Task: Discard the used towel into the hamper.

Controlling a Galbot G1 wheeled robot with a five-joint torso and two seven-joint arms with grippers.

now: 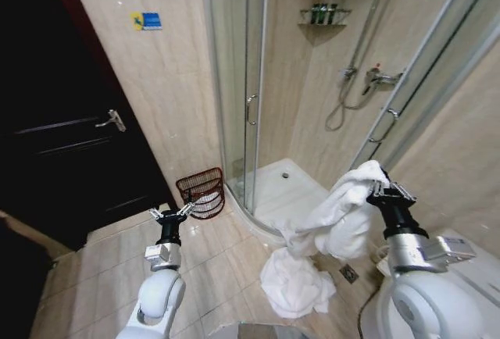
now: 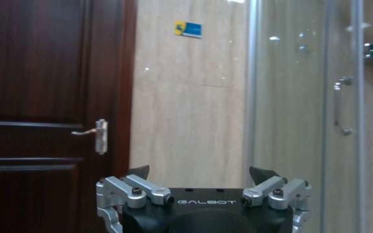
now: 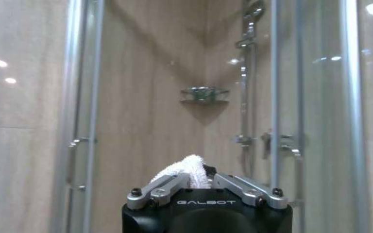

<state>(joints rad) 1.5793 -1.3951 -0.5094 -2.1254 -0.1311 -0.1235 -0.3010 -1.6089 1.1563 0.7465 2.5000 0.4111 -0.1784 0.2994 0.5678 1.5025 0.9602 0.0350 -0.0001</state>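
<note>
The right gripper (image 1: 388,190) pinches the white towel (image 1: 332,226) — it hangs down to the floor. The left gripper (image 2: 199,174), marked "GALBOT", is spread, near the tilted hamper (image 1: 203,191).

A dark brown wooden door (image 1: 55,120) is seen on the left, fitted with a silver lever handle (image 1: 113,120). Beside it, a beige marbled tiled wall (image 1: 168,89) is marked by a small blue and yellow sticker (image 1: 146,21). A curved glass shower enclosure (image 1: 238,81) with a chrome pull handle (image 1: 250,109) is set in the corner, over a white shower tray (image 1: 285,187). Inside, a chrome shower mixer with hose (image 1: 367,81) is mounted, and a glass corner shelf (image 1: 324,16) is loaded with small dark bottles. The floor is laid with glossy beige tiles (image 1: 101,269).
</note>
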